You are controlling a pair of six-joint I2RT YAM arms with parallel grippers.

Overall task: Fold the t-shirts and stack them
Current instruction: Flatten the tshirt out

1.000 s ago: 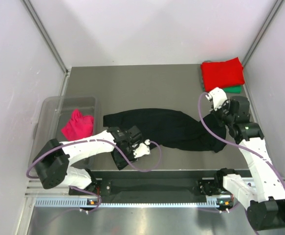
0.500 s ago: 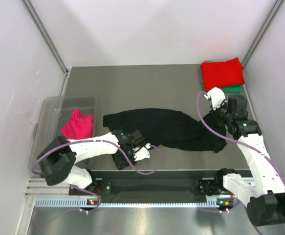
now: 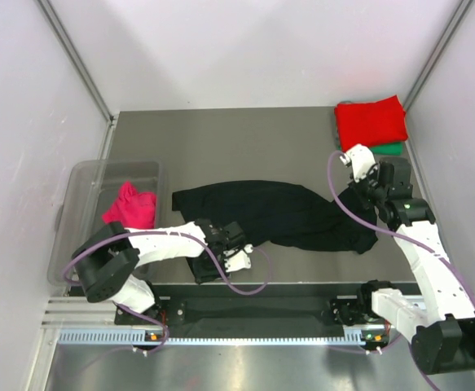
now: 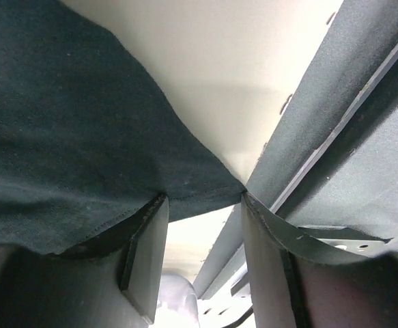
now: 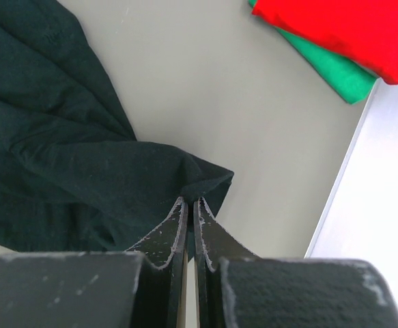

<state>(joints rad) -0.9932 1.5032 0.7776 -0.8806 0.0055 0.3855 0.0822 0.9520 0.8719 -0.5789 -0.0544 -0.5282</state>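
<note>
The black t-shirt point(image 3: 286, 213) lies crumpled across the middle of the table, and one corner hangs at the front edge. My left gripper point(image 3: 210, 257) is at that front corner. In the left wrist view it point(image 4: 204, 198) is open, with the black cloth's corner between the fingertips. My right gripper point(image 3: 356, 202) is shut on a fold at the shirt's right end; the right wrist view shows the gripper point(image 5: 190, 199) and the fold point(image 5: 69, 157). The folded red shirt point(image 3: 371, 120) lies on the green one point(image 3: 390, 148) at the back right. The magenta shirt point(image 3: 129, 206) is in the bin.
A clear plastic bin point(image 3: 82, 175) stands at the table's left edge. The red shirt point(image 5: 349, 27) and the green shirt point(image 5: 328, 68) show close beyond my right gripper, near the table's right edge. White walls enclose the table on three sides.
My left wrist has moved down a little, at the shirt corner. My right gripper has hardly moved.
</note>
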